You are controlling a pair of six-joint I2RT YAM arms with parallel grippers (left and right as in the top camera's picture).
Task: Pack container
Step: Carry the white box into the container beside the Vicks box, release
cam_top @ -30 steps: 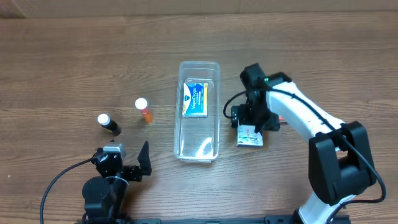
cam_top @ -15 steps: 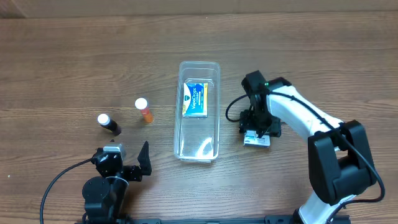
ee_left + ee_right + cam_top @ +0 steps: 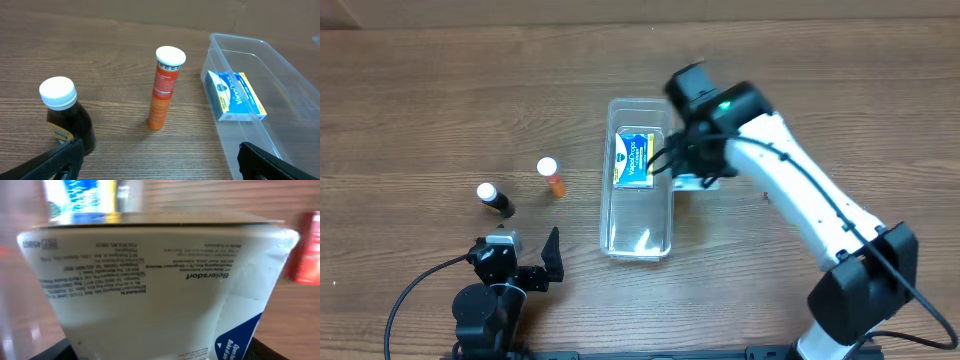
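The container (image 3: 638,254) is a long clear bin in the middle of the table, with a blue and yellow box (image 3: 635,160) lying in its far half. My right gripper (image 3: 694,172) hangs at the bin's right rim, shut on a white printed box (image 3: 692,183). That white box (image 3: 150,280) fills the right wrist view and hides the fingers. My left gripper (image 3: 535,265) rests open near the front edge, its jaws wide apart in the left wrist view (image 3: 160,160), nothing between them. The container (image 3: 240,40) shows there at the right.
An orange tube with a white cap (image 3: 552,178) (image 3: 163,87) stands left of the bin. A dark bottle with a white cap (image 3: 495,198) (image 3: 67,117) stands further left. Something red (image 3: 307,250) shows blurred at the right edge of the right wrist view.
My right gripper closed on the white box on the table right of the bin, lifted it and carried it left to the bin's right rim. The left arm stayed still.
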